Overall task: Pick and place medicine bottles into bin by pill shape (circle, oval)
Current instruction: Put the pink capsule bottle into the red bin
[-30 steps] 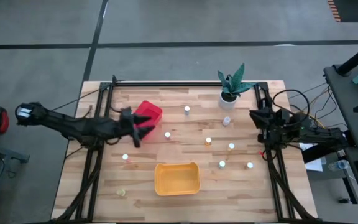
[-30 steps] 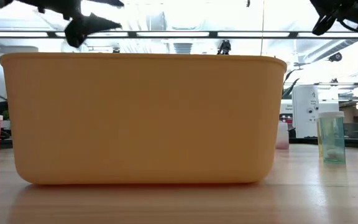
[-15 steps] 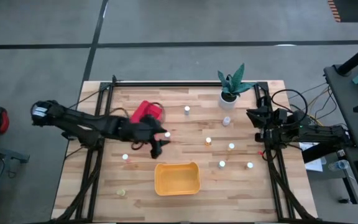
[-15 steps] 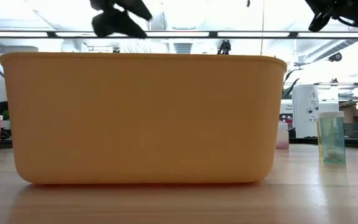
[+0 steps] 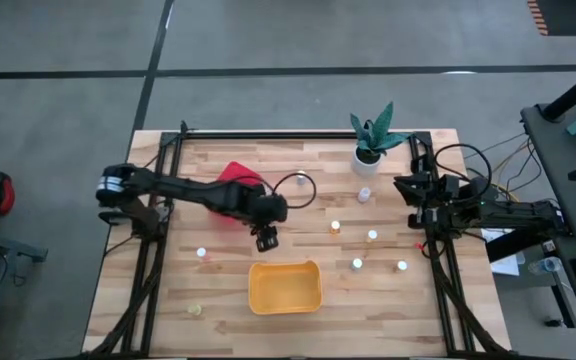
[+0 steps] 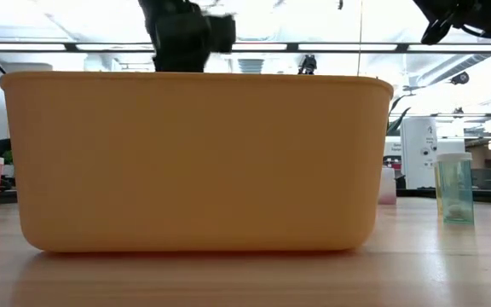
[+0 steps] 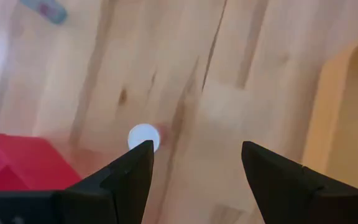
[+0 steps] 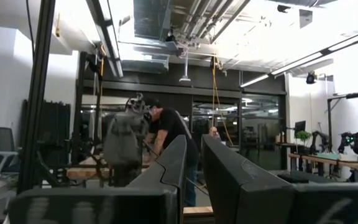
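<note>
White-capped bottle (image 7: 143,137) partly hidden behind wide left claw (image 7: 194,163), right claw (image 8: 192,163) closed

A wooden table (image 5: 168,300) carries small bottles (image 5: 357,264), two tubs (image 5: 285,287) and a potted plant (image 5: 370,150).

Upright bottles (image 5: 372,236) around yellow bin (image 5: 285,287)

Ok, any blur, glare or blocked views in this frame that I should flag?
Left wrist view: motion-smeared, the bottle between the open left tool only a soft white cap. Low view: the yellow bin fills most of the picture, and bright ceiling light washes out the background. Right wrist view: strong ceiling glare above the shut right tool. High view: evenly lit, sharp enough.
</note>
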{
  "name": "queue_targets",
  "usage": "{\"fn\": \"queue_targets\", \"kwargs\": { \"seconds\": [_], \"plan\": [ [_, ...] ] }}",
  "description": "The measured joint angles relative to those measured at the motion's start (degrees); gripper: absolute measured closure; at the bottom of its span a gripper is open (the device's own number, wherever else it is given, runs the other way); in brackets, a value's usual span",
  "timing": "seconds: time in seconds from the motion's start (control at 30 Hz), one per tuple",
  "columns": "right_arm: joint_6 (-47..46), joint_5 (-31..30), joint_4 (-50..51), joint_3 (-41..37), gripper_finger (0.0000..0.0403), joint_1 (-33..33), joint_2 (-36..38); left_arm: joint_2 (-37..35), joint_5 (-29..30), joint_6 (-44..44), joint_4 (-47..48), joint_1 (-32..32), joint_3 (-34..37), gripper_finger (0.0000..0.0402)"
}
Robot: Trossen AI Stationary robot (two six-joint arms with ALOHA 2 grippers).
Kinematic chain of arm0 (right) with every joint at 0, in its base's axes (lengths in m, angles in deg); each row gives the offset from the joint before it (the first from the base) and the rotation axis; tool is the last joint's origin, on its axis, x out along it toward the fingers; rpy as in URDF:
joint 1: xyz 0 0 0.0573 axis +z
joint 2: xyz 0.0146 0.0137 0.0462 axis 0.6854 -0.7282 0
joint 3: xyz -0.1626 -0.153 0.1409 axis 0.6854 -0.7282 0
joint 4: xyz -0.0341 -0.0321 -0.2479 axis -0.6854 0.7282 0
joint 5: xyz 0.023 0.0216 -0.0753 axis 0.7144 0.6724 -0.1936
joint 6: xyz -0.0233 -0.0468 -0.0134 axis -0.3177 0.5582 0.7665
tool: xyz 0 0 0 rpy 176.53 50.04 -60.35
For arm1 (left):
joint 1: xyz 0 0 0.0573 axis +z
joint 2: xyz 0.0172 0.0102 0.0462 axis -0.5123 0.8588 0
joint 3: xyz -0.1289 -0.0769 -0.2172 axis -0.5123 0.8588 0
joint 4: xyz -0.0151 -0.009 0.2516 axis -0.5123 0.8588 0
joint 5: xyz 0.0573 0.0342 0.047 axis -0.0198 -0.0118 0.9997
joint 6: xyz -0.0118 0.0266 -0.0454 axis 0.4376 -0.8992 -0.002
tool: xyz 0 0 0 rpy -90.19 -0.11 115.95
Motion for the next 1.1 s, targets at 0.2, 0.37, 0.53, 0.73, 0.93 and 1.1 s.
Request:
{"fn": "queue_targets", "kwargs": {
  "seconds": [0.2, 0.37, 0.53, 0.73, 0.93, 1.1],
  "plan": [
    [0.9, 0.0, 0.92, 0.0, 0.036, 0.0, 0.0, 3.68, -1.23, -6.47, -0.09, 3.86, 0.15, 0.0173],
    [1.55, -0.04, 1.4, 0.0, 0.036, 0.0, 0.0, 5.17, -1.44, -9.8, -0.26, 5.41, 0.16, 0.0173],
    [1.61, -0.04, 1.48, 0.0, 0.036, 0.0, 0.0, 6.08, -1.53, -10.94, -0.47, 6.11, 1.12, 0.0173],
    [2.05, -0.07, 1.71, 0.0, 0.036, 0.0, 0.0, 6.9, -1.51, -10.94, -1.08, 6.3, 1.77, 0.0173],
    [2.15, -0.24, 1.79, 0.0, 0.036, 0.0, 0.01, 8.58, -1.51, -11.0, -1.86, 6.26, 1.83, 0.0174],
    [2.21, -0.89, 1.84, 0.0, 0.036, 0.0, 0.02, 8.56, -1.51, -10.99, -1.9, 6.26, 1.84, 0.0192]
  ]
}}
